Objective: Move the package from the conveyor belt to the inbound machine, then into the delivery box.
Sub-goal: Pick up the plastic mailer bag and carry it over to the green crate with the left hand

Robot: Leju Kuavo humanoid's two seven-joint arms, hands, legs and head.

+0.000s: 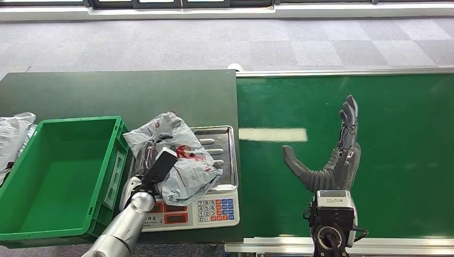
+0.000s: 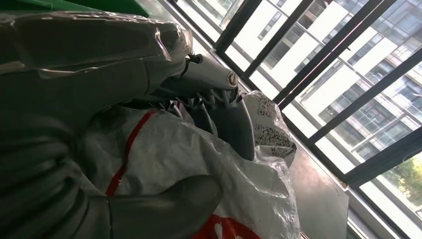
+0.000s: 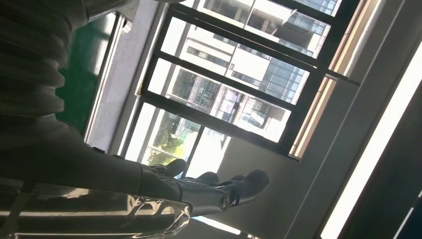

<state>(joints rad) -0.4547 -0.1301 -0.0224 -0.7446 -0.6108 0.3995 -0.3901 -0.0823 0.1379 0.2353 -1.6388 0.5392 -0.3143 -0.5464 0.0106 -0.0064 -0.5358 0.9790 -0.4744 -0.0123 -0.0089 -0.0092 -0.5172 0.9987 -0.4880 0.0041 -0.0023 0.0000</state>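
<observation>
Spare bags: I see grey plastic mailers lying at the far left of the tabletop, against the outside of the box.
Delivery box: a green crate, just left of the scale.
Left robot hand: I have its fingers clamped around the package; in the left wrist view the thumb and dark fingers press into the plastic from both sides.
Package: a crumpled grey-white bag with red print, resting on the steel pan of the inbound machine.
Inbound machine: a scale with a keypad, at the tabletop's right edge.
Conveyor belt: a green surface to the right.
Right robot hand: over the belt, fingers straight and apart, thumb splayed, holding nothing.
</observation>
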